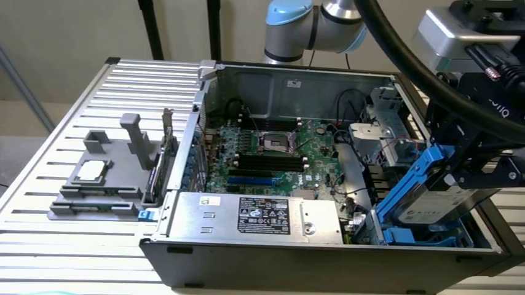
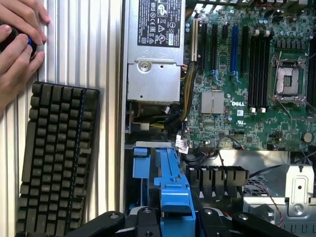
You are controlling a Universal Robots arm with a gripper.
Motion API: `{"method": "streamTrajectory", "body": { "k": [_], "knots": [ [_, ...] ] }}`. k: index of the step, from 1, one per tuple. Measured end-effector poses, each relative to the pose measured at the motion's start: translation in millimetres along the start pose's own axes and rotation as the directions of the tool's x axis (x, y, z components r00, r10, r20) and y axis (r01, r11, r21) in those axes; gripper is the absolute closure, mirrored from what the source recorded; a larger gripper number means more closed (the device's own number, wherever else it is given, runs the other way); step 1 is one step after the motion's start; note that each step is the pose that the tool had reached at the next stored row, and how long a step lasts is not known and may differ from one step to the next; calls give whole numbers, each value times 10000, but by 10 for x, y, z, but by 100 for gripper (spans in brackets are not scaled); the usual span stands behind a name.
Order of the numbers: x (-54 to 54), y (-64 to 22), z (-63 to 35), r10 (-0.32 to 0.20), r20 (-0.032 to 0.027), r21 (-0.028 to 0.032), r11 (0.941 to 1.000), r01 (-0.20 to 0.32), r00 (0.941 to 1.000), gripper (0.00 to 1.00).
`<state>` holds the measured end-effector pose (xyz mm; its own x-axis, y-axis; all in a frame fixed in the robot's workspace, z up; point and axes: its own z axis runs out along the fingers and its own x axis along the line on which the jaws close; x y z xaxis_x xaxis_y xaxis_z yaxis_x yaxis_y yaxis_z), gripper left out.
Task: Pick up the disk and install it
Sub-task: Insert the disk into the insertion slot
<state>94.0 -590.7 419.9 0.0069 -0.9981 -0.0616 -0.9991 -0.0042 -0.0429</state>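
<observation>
Claw (image 1: 466, 175) clenched on the disk (image 1: 428, 208), which sits tilted at the lower right of the exterior view, lower end down inside the case (image 1: 311, 261), upper end above the rim, with blue rails (image 2: 173, 182) along its edges. Around it: power supply (image 1: 254, 215) just beside it toward the exterior view's left, motherboard (image 1: 271, 153) beyond, cables (image 1: 355, 184) between board and disk; outside the case, 1 keyboard (image 2: 57, 158) and 2 hands (image 2: 15, 69) on the slatted table (image 1: 49, 246). The disk's lower end is hidden behind the case wall, so its seating cannot be judged.
</observation>
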Motion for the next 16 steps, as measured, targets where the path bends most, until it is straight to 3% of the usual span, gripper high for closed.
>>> {"method": "streamTrajectory", "body": {
  "k": [7, 8, 16],
  "knots": [
    [2, 1, 25, 0, 3, 0, 10000, 0, 10000, 66],
    [2, 1, 26, 0, 3, 0, 10000, 0, 10000, 59],
    [2, 1, 28, 1, 14, 0, 10000, -1, 10000, 59]
  ]
}}
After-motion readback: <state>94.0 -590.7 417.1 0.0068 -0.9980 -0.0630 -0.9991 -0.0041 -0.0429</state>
